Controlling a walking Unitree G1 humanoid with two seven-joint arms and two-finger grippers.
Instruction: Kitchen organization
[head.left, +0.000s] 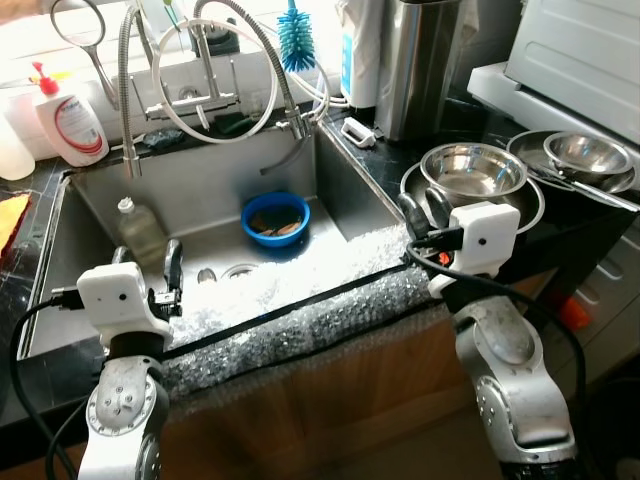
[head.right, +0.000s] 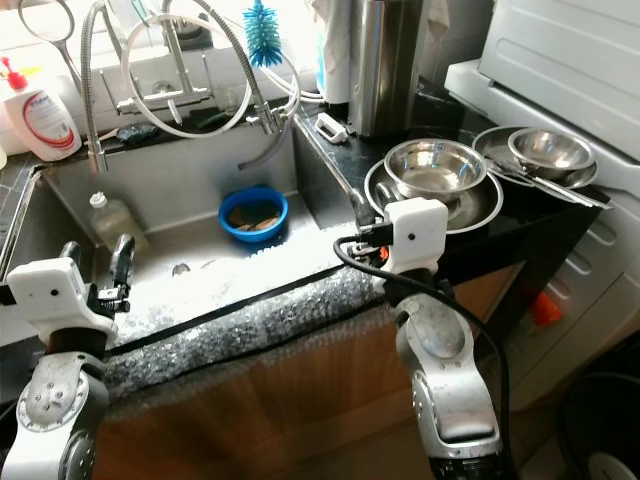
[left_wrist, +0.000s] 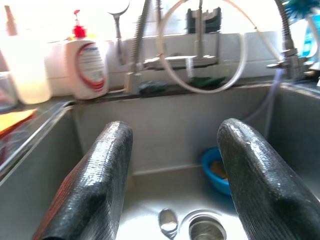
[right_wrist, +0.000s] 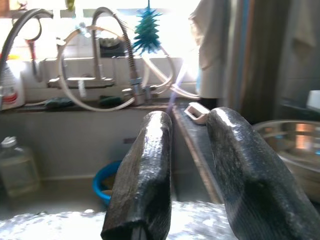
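Note:
A blue bowl (head.left: 275, 218) with brownish leftovers sits at the back of the steel sink (head.left: 210, 180). A clear plastic bottle (head.left: 140, 232) stands in the sink's left part, and a spoon (left_wrist: 168, 221) lies by the drain. My left gripper (head.left: 147, 262) hovers over the sink's front left, open and empty, just in front of the bottle. My right gripper (head.left: 424, 212) is at the sink's right rim, open with a narrow gap and nothing between its fingers. Just beyond it, stacked steel bowls (head.left: 472, 172) rest on the black counter.
Bubble wrap (head.left: 300, 325) covers the sink's front edge. A coiled faucet hose (head.left: 215, 80) and a blue brush (head.left: 296, 40) hang behind the sink. A soap bottle (head.left: 68, 120) stands back left. More steel bowls (head.left: 587, 155) with a utensil sit far right.

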